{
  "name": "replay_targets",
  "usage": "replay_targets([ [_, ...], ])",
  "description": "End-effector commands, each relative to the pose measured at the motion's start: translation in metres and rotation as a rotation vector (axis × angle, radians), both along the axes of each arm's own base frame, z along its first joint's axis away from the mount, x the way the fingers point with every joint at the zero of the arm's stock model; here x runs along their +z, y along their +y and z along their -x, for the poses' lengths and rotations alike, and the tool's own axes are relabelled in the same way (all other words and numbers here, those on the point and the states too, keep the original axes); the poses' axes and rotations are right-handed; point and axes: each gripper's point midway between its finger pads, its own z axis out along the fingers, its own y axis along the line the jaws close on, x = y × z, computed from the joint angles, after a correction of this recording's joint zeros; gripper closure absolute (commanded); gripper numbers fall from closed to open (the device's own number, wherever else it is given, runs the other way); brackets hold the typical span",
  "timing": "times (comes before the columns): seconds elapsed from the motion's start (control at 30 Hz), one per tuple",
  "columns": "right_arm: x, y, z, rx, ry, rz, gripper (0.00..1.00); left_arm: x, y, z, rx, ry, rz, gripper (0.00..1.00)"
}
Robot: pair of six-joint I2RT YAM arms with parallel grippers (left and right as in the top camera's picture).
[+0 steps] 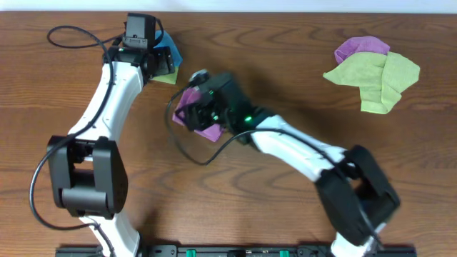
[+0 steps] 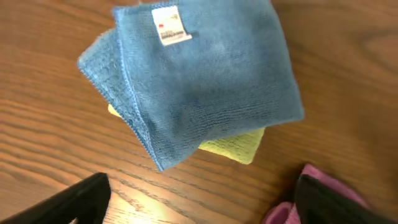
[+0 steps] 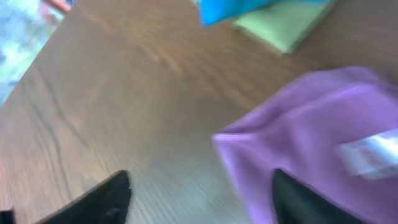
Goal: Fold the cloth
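- Purple cloth [image 1: 208, 130] lies crumpled on the tabletop [image 1: 285, 43], left of centre. Its edges are uneven, and a pale label [image 3: 373, 149] shows blurred in the right wrist view.
- Right hand [image 1: 203, 107] hangs directly over this cloth and hides its middle from the overhead camera.
- In the right wrist view the two dark fingers [image 3: 93, 199] stand wide apart, so the hand is open. One is over bare wood and the other over the purple fabric. Whether that finger touches the fabric cannot be told.
- Just to the far left of the purple cloth sits a blue cloth [image 2: 205, 81], loosely folded into an uneven shape with a white tag [image 2: 171, 26] near one edge.
- The blue cloth rests on top of a folded yellow-green cloth [image 2: 233, 146], which peeks out along its near side.
- Left hand [image 2: 205, 208] hovers above this stack. Its fingers [image 2: 74, 199] are spread to both sides of the frame, open and holding nothing.
- A corner of the purple cloth also shows at the lower right of the left wrist view.
- Well apart, at the far right of the tabletop, lies a loose heap. In it a light green cloth [image 1: 375, 78] is spread unevenly, with a second purple cloth [image 1: 360, 46] bunched at its far edge, the two touching.
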Motion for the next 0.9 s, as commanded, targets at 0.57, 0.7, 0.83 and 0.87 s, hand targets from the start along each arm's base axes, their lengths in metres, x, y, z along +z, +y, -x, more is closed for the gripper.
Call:
replay_targets([
  [0.57, 0.108, -0.246, 0.03, -0.382, -0.049, 0.233, 0.01, 0.038, -0.046, 0.039, -0.135, 0.084, 0.431, 0.04],
  [0.7, 0.101, -0.28, 0.061, -0.464, -0.067, 0.219, 0.01, 0.037, -0.043, 0.049, -0.118, 0.13, 0.499, 0.05],
  [0.83, 0.083, -0.299, 0.098, -0.538, -0.055, 0.166, 0.01, 0.031, -0.044, 0.064, -0.105, 0.197, 0.517, 0.05],
  [0.87, 0.08, -0.302, 0.108, -0.56, -0.053, 0.135, 0.01, 0.029, -0.044, 0.068, -0.1, 0.219, 0.519, 0.04],
])
